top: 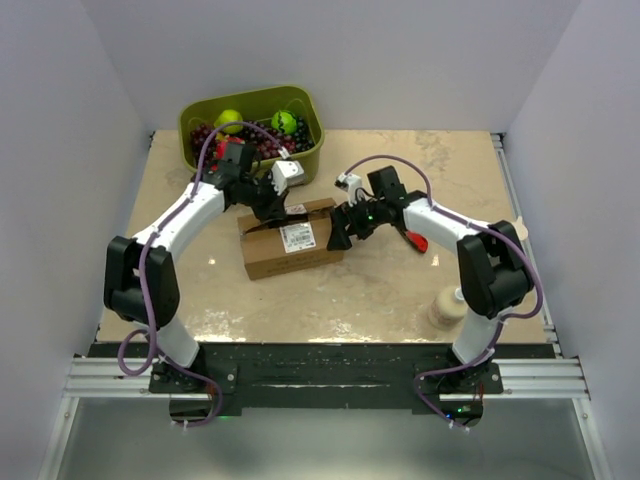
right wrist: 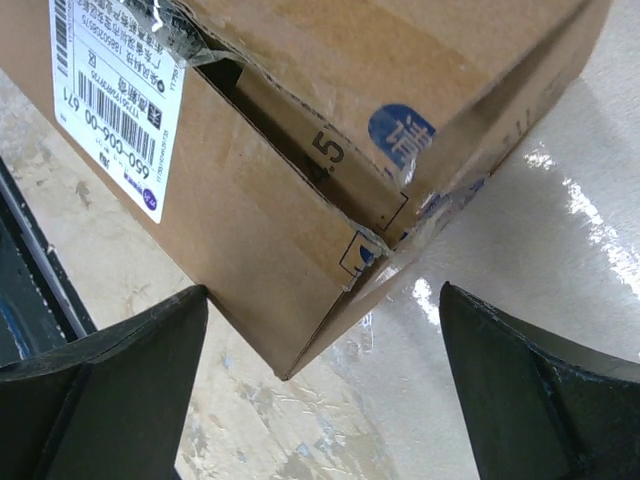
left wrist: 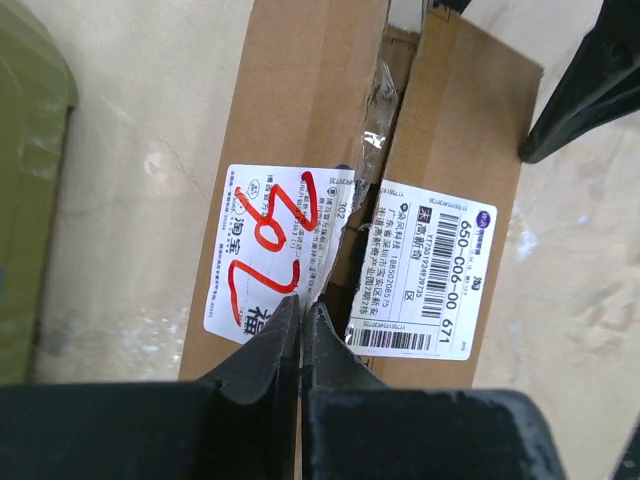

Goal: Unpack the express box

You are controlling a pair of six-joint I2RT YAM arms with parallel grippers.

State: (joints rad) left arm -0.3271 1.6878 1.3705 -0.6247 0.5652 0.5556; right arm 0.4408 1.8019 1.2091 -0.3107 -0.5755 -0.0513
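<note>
White walls (top: 400, 60), beige marbled tabletop (top: 370, 295)

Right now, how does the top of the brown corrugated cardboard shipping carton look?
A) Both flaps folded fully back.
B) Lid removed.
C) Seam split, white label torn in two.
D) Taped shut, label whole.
C: the left wrist view shows the white printed label torn along the seam of the brown corrugated cardboard shipping carton, with a dark gap between its flaps.

Robot lab test cell: plain white enclosure walls (top: 60, 120), marble-look tabletop (top: 330, 300), aluminium mounting rail (top: 540, 378)
</note>
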